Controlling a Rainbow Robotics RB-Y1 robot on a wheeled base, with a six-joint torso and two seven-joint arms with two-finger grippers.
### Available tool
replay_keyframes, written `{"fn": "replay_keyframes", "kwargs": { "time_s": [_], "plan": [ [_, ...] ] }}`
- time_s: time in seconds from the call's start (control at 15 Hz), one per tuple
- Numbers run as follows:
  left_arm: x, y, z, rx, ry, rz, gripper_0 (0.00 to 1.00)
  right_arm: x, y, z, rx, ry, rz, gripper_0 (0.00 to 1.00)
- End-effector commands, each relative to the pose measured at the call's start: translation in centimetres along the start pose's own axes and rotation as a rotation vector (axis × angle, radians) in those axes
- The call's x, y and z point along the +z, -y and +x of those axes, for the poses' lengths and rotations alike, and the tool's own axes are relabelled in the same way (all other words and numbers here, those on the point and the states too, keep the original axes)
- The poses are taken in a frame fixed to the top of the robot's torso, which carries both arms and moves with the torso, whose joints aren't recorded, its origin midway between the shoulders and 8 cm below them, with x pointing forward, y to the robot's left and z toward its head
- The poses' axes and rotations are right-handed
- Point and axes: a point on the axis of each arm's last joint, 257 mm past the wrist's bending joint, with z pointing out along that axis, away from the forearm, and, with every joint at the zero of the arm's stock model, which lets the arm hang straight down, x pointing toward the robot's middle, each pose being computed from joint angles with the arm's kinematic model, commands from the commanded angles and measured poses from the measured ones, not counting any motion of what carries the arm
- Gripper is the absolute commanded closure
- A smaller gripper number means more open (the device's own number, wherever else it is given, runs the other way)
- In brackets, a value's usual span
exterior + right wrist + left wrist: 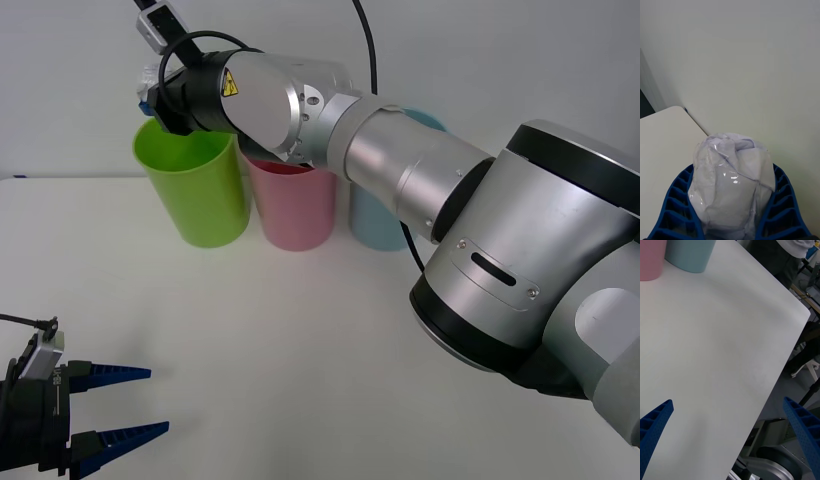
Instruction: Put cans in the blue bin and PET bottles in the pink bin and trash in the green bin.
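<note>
Yellow warning triangle (symbol unreadable) on right arm (300, 105)

Three bins: one green bin (197, 190), one pink bin (293, 205), one blue bin (375, 222). One piece of trash (732, 187). Two grippers: right gripper (152, 96), left gripper (130, 402).

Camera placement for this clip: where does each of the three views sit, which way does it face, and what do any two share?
Front view: above the arms, looking forward and down at the table; the right arm reaches across to the green bin, the left gripper idles open near the robot.
Right wrist view: on the right wrist, facing the wall; its fingers clamp the trash.
Left wrist view: on the left wrist, facing across the table; open fingers.
Shared: front and left wrist views both show the pink bin and the blue bin.
</note>
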Motion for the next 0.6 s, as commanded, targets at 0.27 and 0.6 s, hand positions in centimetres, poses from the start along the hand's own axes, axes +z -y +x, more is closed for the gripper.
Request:
{"fn": "replay_keyframes", "kwargs": {
  "time_s": [0.27,0.6],
  "plan": [
    [0.0,0.0,0.0,0.000,0.000,0.000,0.00,0.0,1.3,1.6,-0.018,-0.030,0.033,1.00],
    [0.0,0.0,0.0,0.000,0.000,0.000,0.00,0.3,0.4,3.4,-0.028,-0.070,0.022,1.00]
  ]
}}
